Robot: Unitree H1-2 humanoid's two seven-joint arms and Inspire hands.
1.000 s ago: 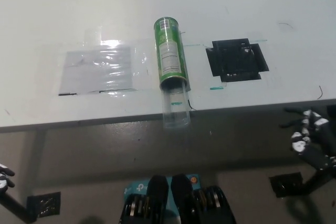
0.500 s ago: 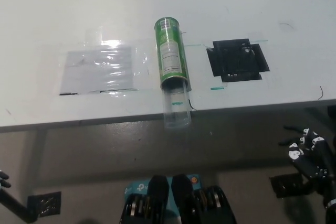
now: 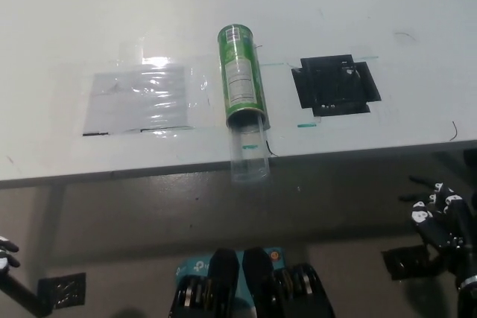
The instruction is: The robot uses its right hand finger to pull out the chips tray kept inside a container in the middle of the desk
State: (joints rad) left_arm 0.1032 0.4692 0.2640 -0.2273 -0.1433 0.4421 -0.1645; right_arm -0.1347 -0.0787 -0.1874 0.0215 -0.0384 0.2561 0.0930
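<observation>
A green chips container (image 3: 241,74) lies on its side in the middle of the white desk (image 3: 387,5), its open end toward me. A clear tray (image 3: 249,153) sticks out of that end and reaches past the desk's front edge. My black right hand (image 3: 441,217) hangs below the desk edge at the lower right, well apart from the tray, fingers spread and holding nothing. Only the fingertips of my black left hand (image 3: 6,251) show at the lower left edge.
A clear plastic sheet (image 3: 138,97) is taped flat to the desk left of the container. A black square patch (image 3: 335,85) is taped to its right. Dark floor lies below the desk edge, with small black blocks (image 3: 406,262) on it.
My right hand has dropped lower and drifted slightly right, away from the desk edge. The container and tray have not moved.
</observation>
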